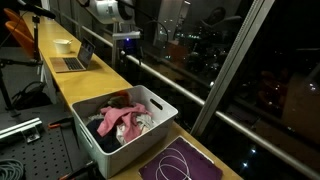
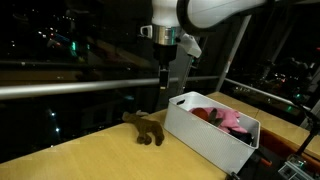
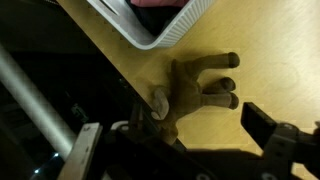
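A brown plush animal [image 2: 147, 128] lies on the wooden counter, just beside the end of a white bin [image 2: 205, 137]. In the wrist view the plush [image 3: 190, 90] lies on its side with its legs pointing right, and the bin's corner [image 3: 160, 38] is at the top. My gripper [image 2: 165, 80] hangs above the plush, apart from it, with its fingers pointing down. It is open and empty, and in the wrist view its fingers [image 3: 195, 135] are spread wide at the lower edge. It also shows in an exterior view [image 1: 126, 42], where I cannot make out the plush.
The white bin [image 1: 152, 135] holds pink and red fabric items. A purple mat [image 1: 185, 162] with a white cord lies beside it. A laptop [image 1: 76, 60] and a small white bowl [image 1: 62, 45] sit farther along the counter. A metal window rail [image 2: 70, 88] and glass run behind it.
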`<action>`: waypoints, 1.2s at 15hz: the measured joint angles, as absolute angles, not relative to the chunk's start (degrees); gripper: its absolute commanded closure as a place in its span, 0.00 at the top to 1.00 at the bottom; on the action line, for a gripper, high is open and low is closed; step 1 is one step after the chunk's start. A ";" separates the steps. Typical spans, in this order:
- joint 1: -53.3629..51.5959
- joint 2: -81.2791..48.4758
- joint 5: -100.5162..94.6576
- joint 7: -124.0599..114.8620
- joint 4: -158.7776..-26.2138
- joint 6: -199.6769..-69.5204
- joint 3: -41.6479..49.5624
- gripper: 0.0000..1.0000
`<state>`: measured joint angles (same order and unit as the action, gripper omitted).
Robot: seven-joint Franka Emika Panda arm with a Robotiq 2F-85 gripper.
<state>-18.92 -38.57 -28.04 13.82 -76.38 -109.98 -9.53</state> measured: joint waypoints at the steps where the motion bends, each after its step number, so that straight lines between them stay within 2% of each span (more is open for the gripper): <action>1: -18.52 -40.74 -27.60 14.97 -74.49 -110.69 -9.31 1.00; 15: -14.77 -64.00 -18.93 25.47 -57.97 -116.96 -8.95 1.00; 16: -14.82 -65.27 -18.48 25.82 -57.20 -116.98 -8.96 0.90; 17: -15.00 -66.59 -18.13 26.04 -56.44 -116.99 -8.98 0.74; 18: -15.26 -67.82 -17.88 26.19 -55.78 -117.00 -9.00 0.65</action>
<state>-15.26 -67.82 -17.88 26.19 -55.78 -117.00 -9.00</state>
